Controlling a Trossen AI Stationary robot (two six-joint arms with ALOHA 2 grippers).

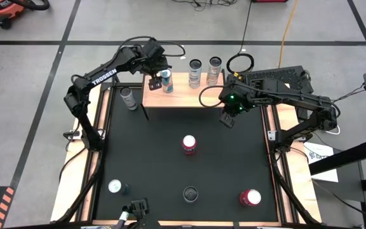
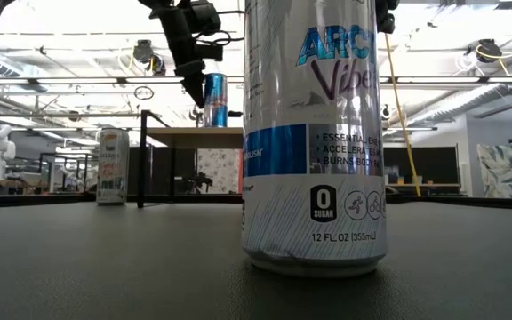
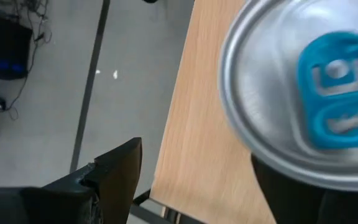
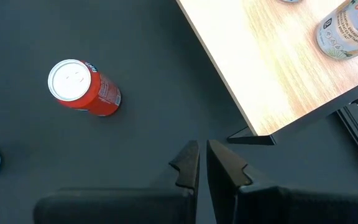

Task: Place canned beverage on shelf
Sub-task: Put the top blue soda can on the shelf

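Note:
The shelf [image 1: 176, 95] is a light-wood board on black legs at the table's far edge. A blue-and-red can [image 1: 166, 81] with a blue tab [image 3: 334, 93] stands upright on the shelf's left part, as the low view [image 2: 214, 100] also shows. My left gripper [image 1: 159, 81] is open over the shelf, one finger [image 3: 114, 174] well clear of the can, the other [image 3: 291, 193] right beside it. Two more cans [image 1: 194, 73] [image 1: 215, 70] stand on the shelf's far right part. My right gripper [image 1: 227, 119] is shut and empty, just off the shelf's near right corner [image 4: 253, 127]. My left gripper stands open beside the blue-and-red can, reaching in from above and from the table's left. The can's top [image 3: 278, 124] hides the finger nearest it, so I cannot tell whether that finger touches the can. The can rests on the shelf on its own base.
On the black table stand a silver can [image 1: 129, 98] left of the shelf, a red can [image 1: 189, 144] in the middle, a red can [image 1: 250, 198] near right, a can [image 1: 115, 186] near left, and a white-and-blue can [image 2: 314, 133] close before the low camera.

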